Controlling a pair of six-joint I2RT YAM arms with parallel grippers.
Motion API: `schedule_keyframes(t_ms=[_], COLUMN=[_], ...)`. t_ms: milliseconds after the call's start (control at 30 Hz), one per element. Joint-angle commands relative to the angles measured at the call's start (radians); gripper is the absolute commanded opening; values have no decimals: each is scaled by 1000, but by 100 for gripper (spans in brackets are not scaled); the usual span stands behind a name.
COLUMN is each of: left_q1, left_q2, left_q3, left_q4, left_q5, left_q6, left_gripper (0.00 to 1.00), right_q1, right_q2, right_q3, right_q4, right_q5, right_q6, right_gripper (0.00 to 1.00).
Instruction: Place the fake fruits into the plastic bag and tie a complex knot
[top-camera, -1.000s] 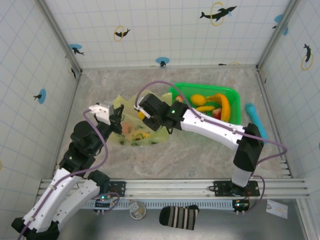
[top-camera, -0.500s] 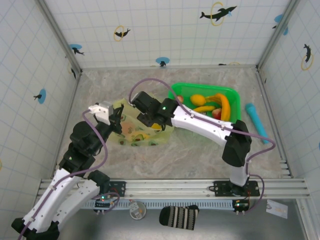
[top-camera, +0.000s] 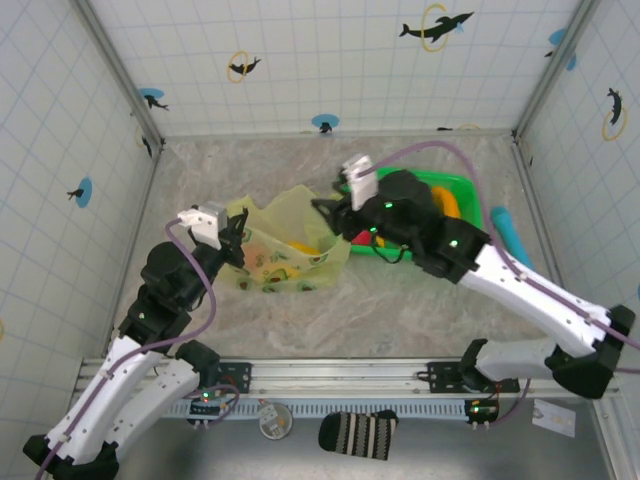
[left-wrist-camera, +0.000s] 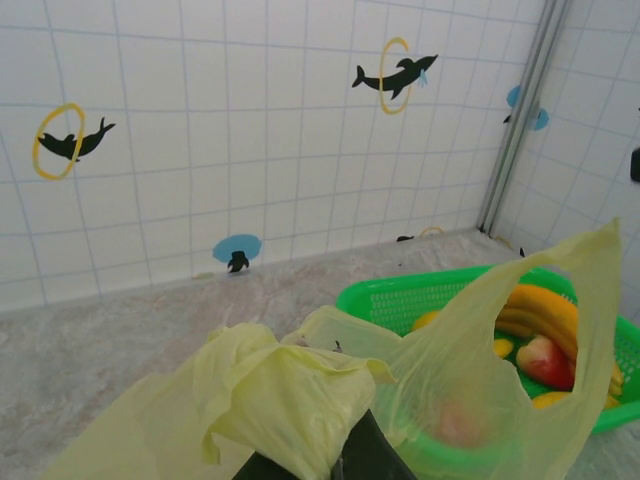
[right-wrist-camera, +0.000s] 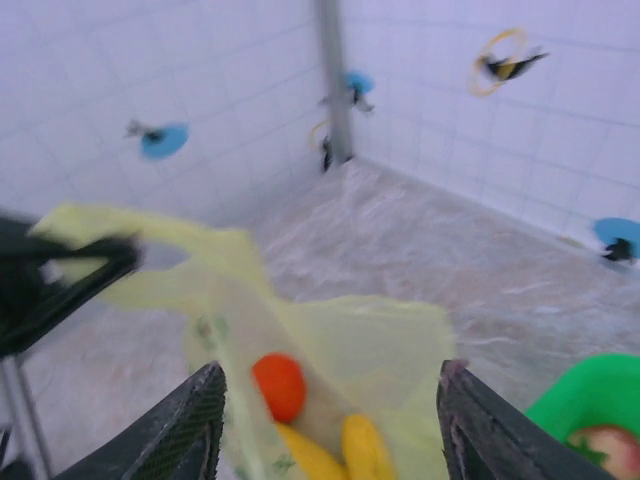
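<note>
Plastic bag (top-camera: 290, 240): judged thin, limp, slippery; mouth gaping just beside green basket (top-camera: 468, 190); best held by handle strips. Fake fruits (right-wrist-camera: 280, 385) inside: light, rigid, glossy. Left gripper (top-camera: 236, 240) clamped on bag edge. Right gripper (top-camera: 335, 212) between bag and basket, fingers (right-wrist-camera: 190, 430) apart, empty.

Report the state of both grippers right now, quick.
Left gripper: shut on the plastic bag, pinching its bunched edge.
Right gripper: open, nothing between its fingers.
</note>
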Motion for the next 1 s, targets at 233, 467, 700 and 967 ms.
schedule_keyframes(t_ms=[233, 467, 700, 967], left_q1=[-6, -6, -7, -6], left_q2=[-5, -4, -2, 2], left_q3=[3, -1, -3, -7], left_q4=[6, 4, 2, 8], left_q5=[-23, -21, -19, -18], left_q6=[-19, -19, -11, -2], left_gripper=[0, 0, 0, 0], right_q1=[-452, -449, -439, -416], right_q2=[106, 374, 548, 678], right_q3=[-216, -142, -88, -5], right_q4=[50, -10, -35, -20], right_q5=[-220, -232, -255, -253], right_q6=[312, 275, 254, 234], right_gripper=[58, 62, 74, 79])
